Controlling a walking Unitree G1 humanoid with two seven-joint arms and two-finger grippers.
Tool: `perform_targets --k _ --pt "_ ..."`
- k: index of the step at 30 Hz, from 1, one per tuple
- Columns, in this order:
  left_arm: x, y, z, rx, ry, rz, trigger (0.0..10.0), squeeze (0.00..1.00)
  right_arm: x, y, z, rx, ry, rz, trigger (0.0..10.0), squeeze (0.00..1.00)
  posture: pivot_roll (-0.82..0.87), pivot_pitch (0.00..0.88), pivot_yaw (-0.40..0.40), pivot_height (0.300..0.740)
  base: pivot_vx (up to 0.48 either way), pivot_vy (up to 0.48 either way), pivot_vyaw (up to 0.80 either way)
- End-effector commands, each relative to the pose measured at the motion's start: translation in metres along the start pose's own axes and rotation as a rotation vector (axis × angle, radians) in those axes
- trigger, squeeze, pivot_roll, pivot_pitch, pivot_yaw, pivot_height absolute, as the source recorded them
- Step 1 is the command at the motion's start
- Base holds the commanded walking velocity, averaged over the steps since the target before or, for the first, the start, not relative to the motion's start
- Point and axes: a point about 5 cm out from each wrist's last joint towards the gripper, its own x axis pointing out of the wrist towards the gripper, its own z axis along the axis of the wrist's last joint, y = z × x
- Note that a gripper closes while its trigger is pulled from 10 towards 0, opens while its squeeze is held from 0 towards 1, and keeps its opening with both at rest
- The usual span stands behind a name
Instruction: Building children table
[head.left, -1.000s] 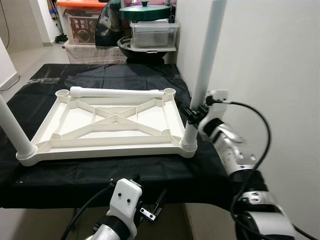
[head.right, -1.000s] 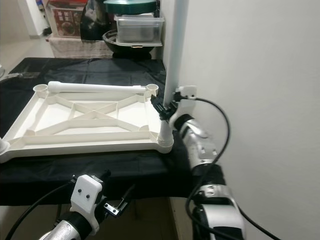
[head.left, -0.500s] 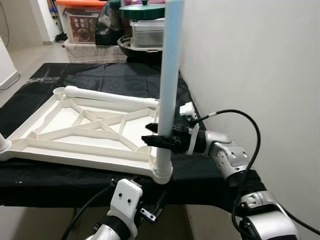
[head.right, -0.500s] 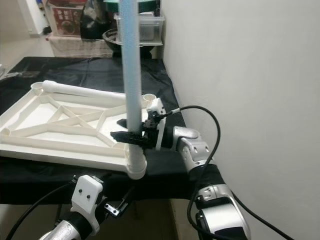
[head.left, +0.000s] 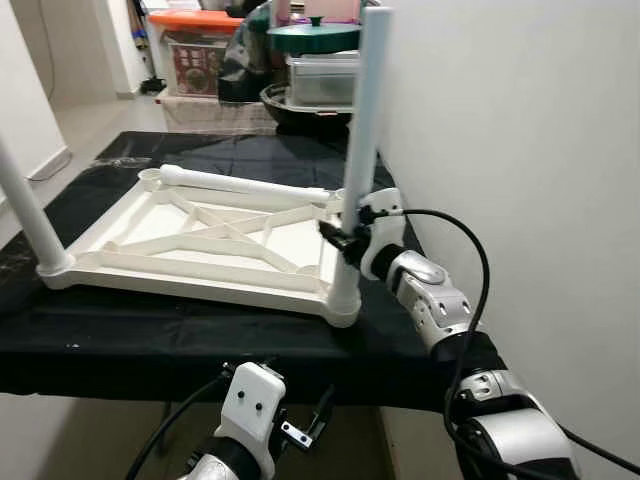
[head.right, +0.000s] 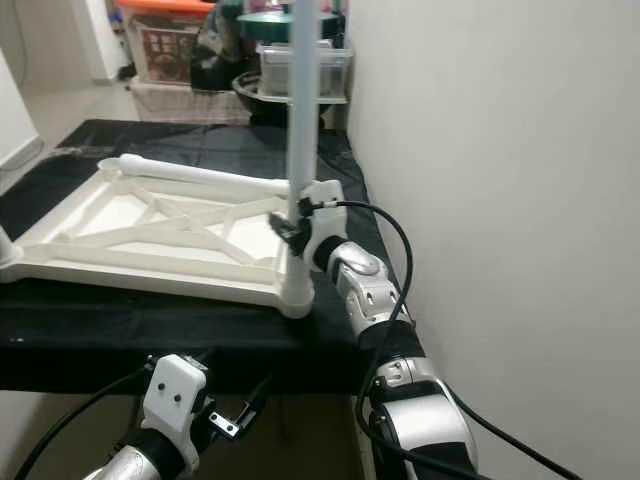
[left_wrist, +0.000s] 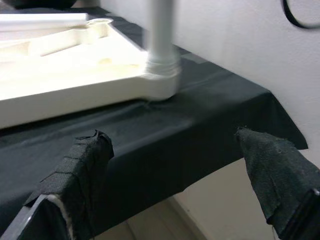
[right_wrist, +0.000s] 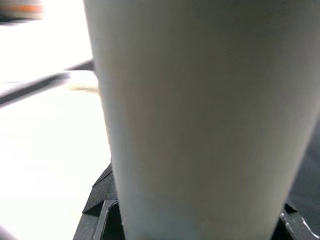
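- The white tabletop (head.left: 200, 245) lies upside down on the surface (head.left: 120, 340), which is covered with a black cloth; the ribbed underside faces up.
- An upright white leg (head.left: 358, 150) stands in the tabletop's near right corner socket (head.left: 343, 300).
- The right end effector (head.left: 345, 237) is clamped on that leg low down, just above the socket, its black fingers on either side of the tube; in the right wrist view the leg (right_wrist: 200, 120) sits between the fingers.
- A second leg (head.left: 28, 215) stands upright in the near left corner.
- A loose leg (head.left: 240, 183) lies flat along the far edge of the tabletop, between the two far sockets.
- The left end effector (left_wrist: 175, 165) is held just in front of the near edge of the surface, its two fingers spread wide with nothing between them.
- Behind the surface stand storage boxes (head.left: 195, 45) and a green-lidded pot (head.left: 312, 38).
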Motion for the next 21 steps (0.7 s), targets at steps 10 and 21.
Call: perform_targets --k 10,21 --pt "0.000 0.000 -0.004 0.011 0.013 -0.007 10.0 0.00 -0.024 0.007 -0.016 0.112 0.030 -0.403 3.8 0.00 0.11 0.019 -0.061 0.740 0.000 0.000 0.00" --pt "0.000 0.000 -0.004 0.006 0.015 -0.008 10.0 0.00 -0.007 0.019 0.001 0.202 -0.099 0.238 10.0 0.00 0.11 0.022 -0.058 0.740 0.000 0.000 0.00"
